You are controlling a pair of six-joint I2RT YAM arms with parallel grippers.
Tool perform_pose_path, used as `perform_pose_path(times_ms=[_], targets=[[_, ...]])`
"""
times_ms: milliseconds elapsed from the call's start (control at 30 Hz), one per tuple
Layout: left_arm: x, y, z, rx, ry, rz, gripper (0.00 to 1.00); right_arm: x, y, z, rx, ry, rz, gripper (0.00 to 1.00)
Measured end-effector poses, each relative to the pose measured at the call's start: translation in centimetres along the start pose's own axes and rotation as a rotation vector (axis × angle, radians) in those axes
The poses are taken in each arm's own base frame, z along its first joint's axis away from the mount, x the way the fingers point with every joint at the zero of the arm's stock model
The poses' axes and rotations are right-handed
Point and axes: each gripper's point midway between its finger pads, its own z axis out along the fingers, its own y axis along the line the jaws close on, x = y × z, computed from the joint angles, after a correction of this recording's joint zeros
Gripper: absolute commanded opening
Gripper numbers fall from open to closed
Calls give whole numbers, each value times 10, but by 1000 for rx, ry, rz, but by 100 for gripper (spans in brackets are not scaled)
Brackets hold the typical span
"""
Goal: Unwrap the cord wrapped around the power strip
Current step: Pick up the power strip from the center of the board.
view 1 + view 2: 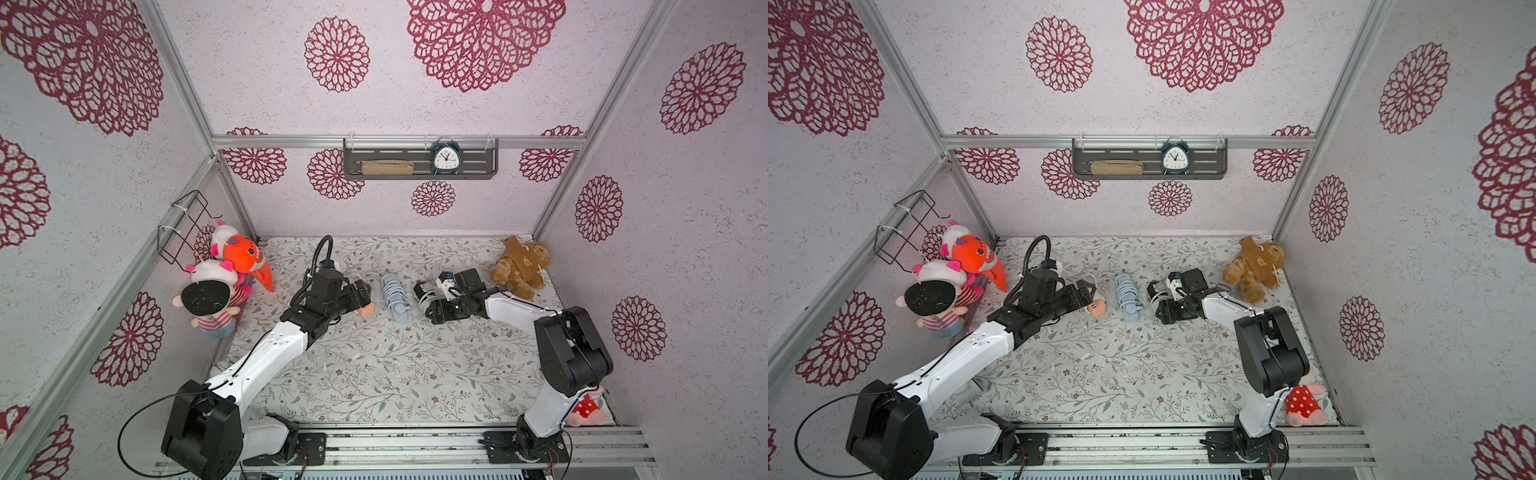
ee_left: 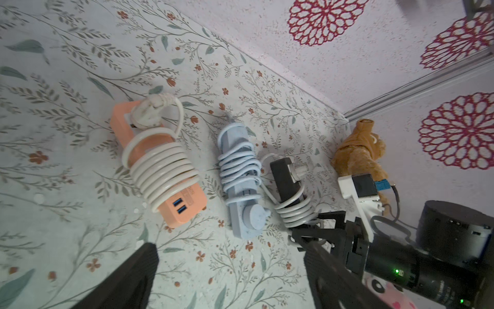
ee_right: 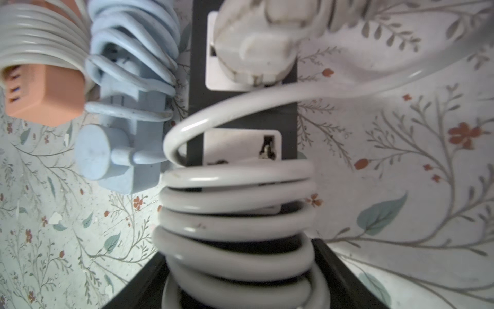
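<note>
A heap of plush toys (image 1: 224, 274) sat far to the left of the blue power strip (image 2: 229, 139), which lay mid-table wound in its own blue cord. Nearer on that side hung the left gripper (image 2: 230, 248), above the floral table cover (image 1: 374, 374), its fingers spread wide with nothing between them. The orange power strip (image 2: 192, 206), wrapped in a tight pale cord (image 2: 160, 171), lay just left of the blue one, apart from it and roughly parallel.

Just right of the blue strip lay the black power strip (image 2: 283, 174). The white cord (image 3: 235, 219) was coiled round the end toward the robot, and the plug (image 3: 254, 40) was seated in a socket near the other end. The right gripper (image 3: 239, 250) straddled that coiled end. Its fingers (image 3: 336, 267) were pressed against the loops on both sides, pinching the black strip through the cord. A brown teddy bear (image 1: 519, 266) sat far to the right of the blue strip, by the wall.
</note>
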Motion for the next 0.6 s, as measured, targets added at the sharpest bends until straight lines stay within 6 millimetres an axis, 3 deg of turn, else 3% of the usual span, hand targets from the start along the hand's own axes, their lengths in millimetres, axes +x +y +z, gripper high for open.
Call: perform_pose_path(times_ms=[300,433,600], targets=[[26,-54,36,213,73,-88,97,-30,40,-57,-128,-219,-51,32],[46,-67,57,246,117,-133,97,-28,50,-66,-151,-273,-87,27],[55,-87,73,315,121,-204,99,-24,58,-66,-161,-285,-111,27]])
